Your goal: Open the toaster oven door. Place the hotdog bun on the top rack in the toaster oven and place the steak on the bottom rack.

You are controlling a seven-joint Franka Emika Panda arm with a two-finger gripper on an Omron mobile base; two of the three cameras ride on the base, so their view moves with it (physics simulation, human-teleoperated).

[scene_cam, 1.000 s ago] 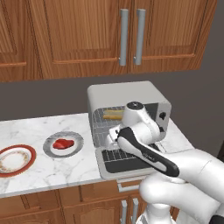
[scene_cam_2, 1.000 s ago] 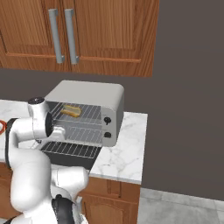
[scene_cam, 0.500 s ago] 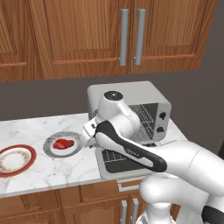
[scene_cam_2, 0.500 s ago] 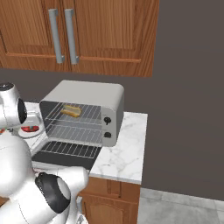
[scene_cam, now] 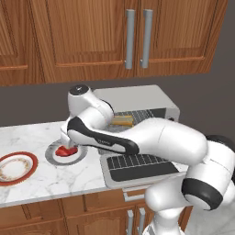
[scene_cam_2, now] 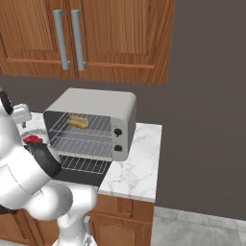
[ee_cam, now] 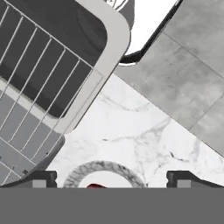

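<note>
Grey-dark fingertips of the hand [ee_cam: 112,177] stand spread wide with nothing between them, poised above the steak [scene_cam: 66,150], a red piece lying on a small marbled grey plate [scene_cam: 81,156] (its near rim and a sliver of red show between the tips in the hand view). Just beside the plate the toaster oven door [scene_cam: 137,166] lies folded flat over the edge of the marble tabletop [scene_cam: 41,176], glass upward. Behind it the toaster oven [scene_cam_2: 93,122] stands open: the hotdog bun [scene_cam_2: 78,121] already rests on the top rack [scene_cam_2: 81,127], while the bottom rack [scene_cam_2: 79,145] is bare. An orange-rimmed plate [scene_cam: 16,166] lies further off at the left end.

Judged risks from this position:
- Steak is thin and flat against the plate; a descent stopped too high would close the tips on air, and one pressed too low could drive them into the plate and skid it.
- Only the steak's edge shows between the tips, so the hand may be off-centre; a pinch at the margin could let the meat slip out in transit.
- Door rim sits close to the plate; a low sweep toward the oven could catch on it.
- Entry for the bottom rack is a narrow slot under the top rack, and a high approach could jar that rack and shift the bun.
</note>
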